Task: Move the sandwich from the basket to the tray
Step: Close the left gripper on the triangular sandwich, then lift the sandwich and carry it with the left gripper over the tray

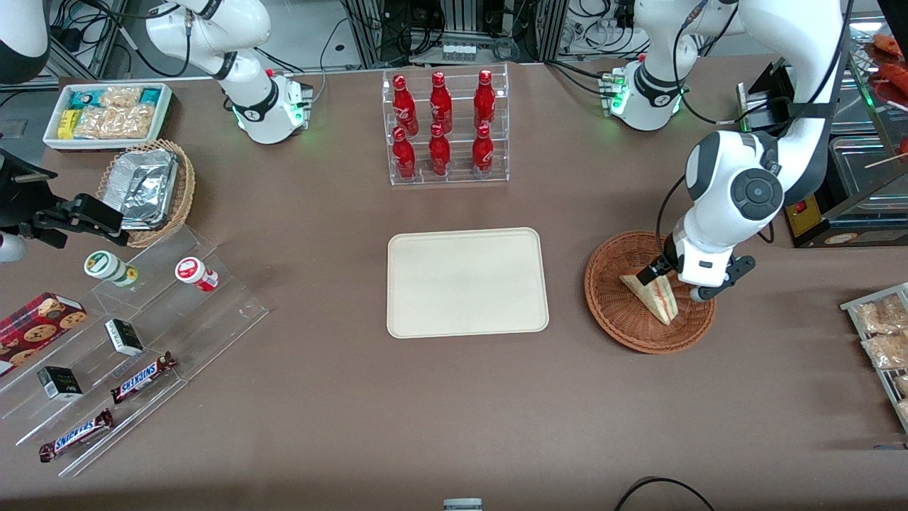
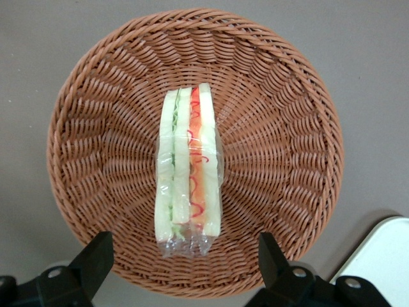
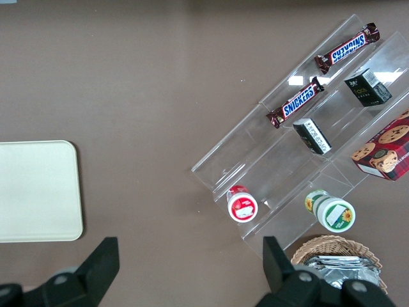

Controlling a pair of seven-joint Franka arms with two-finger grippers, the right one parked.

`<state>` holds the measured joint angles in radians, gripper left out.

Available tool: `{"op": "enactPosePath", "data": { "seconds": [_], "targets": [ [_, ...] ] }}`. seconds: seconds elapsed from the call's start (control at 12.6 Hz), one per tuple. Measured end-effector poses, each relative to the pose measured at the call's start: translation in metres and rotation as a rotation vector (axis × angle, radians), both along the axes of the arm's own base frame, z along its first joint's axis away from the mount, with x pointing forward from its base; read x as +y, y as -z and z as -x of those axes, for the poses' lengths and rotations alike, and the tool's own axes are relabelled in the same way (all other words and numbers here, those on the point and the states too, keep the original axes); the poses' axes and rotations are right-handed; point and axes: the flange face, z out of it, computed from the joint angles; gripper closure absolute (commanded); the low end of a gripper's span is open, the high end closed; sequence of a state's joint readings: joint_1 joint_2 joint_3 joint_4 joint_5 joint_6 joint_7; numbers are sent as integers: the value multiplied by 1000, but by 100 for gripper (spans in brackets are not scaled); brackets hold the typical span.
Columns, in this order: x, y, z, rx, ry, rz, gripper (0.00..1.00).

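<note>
Gripper [image 2: 182,256] wide open, holding nothing, above sandwich [image 2: 189,173] mid-basket [image 2: 287,96]; tray [image 1: 468,282] beside.

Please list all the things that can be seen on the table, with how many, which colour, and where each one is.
sandwich: 1, pale bread with red and green filling, clear-wrapped, in the basket
basket: 1, reddish-brown wicker, beside the tray, toward the working arm's end
tray: 1, cream-beige, table middle
bottles: 6, red, in a clear rack farther from the front camera than the tray
Snickers bars: 2, brown, on the clear stepped stand at the parked arm's end
cookie box: 1, red, same stand
foil container: 1, silver, in a tan wicker basket
white bin: 1, holding snack packets
gripper: 1, black fingers, open, above the basket, astride one end of the sandwich
</note>
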<state>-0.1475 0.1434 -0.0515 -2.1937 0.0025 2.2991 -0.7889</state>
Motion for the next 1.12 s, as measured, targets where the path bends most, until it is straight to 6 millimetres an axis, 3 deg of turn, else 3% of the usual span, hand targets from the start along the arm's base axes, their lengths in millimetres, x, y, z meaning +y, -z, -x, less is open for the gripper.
{"op": "enactPosePath", "data": {
  "seconds": [0.48, 0.56, 0.64, 0.72, 0.8, 1.12],
  "targets": [
    [2, 44, 5, -30, -35, 8, 2],
    [2, 50, 5, -40, -37, 11, 19],
    [3, 56, 5, -51, -40, 14, 53],
    [4, 62, 5, -55, -43, 15, 75],
    [4, 67, 6, -53, -44, 14, 87],
    [5, 65, 6, -57, -45, 15, 93]
  ]
}}
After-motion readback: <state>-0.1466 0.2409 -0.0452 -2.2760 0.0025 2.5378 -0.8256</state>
